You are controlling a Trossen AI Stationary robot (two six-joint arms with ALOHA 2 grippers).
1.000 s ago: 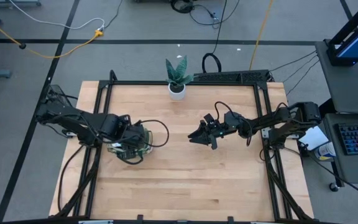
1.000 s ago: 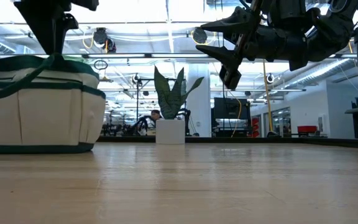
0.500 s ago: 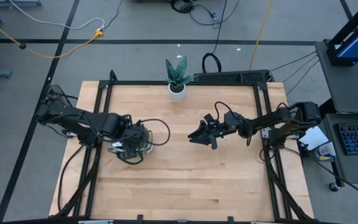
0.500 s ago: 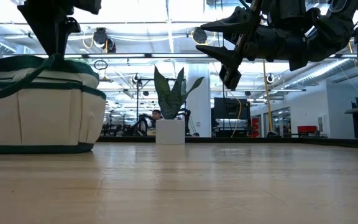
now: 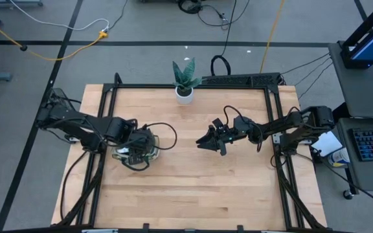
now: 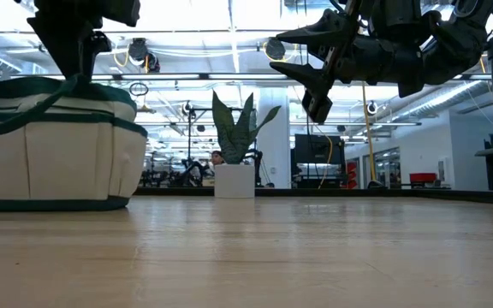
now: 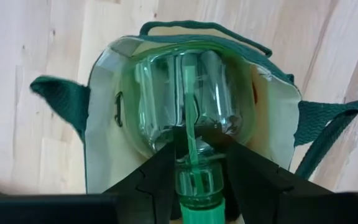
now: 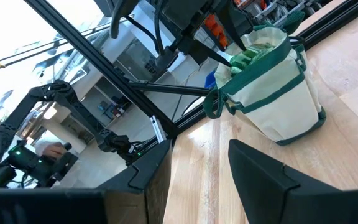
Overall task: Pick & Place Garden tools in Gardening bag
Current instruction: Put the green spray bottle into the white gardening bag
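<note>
Presently the gardening bag (image 5: 136,150) stands upright on the bench (image 5: 193,188), on the side away from the potted plant (image 5: 185,80). The left hand (image 7: 190,163) hangs directly over the bag's open mouth, its fingers pinched on the neck of a clear green bottle-like item (image 7: 188,118) whose body hangs down inside the opening. By its shape this looks like a small sprayer, though its cap end is cut off at the frame edge and cannot be confirmed. The item is not yet released.

Judged status: the placement in hand is nearly complete; only lowering and letting go remain.

The right hand (image 5: 206,140) hovers well above the bench, well apart from the bag toward the bench's middle, fingers spread and holding nothing.

No other garden tool shows on the bare bench surface in the overhead or bench-level views. What else lies inside the bag is hidden by the bottle and the bag's walls, so the count of tools already stowed cannot be told. On this evidence the task appears close to its end.
</note>
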